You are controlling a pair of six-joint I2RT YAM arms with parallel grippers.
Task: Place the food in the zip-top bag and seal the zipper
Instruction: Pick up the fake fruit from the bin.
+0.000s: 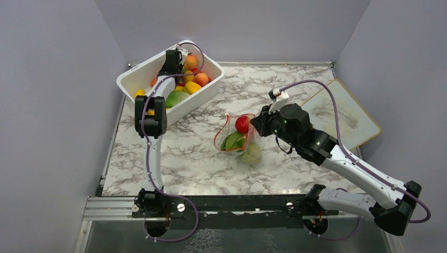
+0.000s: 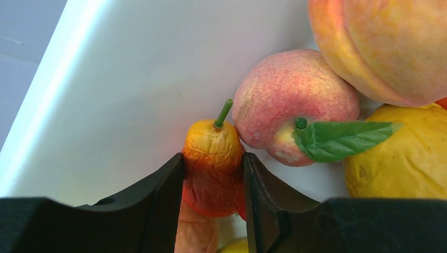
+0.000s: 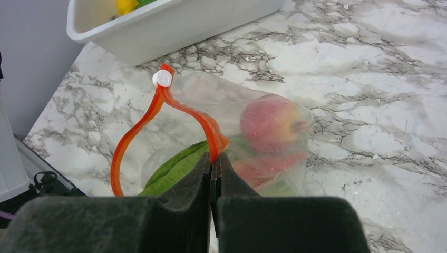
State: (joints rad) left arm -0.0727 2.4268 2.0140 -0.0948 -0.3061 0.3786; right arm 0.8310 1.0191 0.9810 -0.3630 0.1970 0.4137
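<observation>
Nothing to read here — no lettering, label or number shows on the zip-top bag (image 3: 232,97), the white tub (image 1: 141,74) beyond it, or the table (image 1: 190,158).

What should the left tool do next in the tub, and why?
Probably lift straight up. The left tool is closed against both sides of the small orange fruit in the white tub, and the right tool pinches the zipper, holding the zip-top bag open.
</observation>
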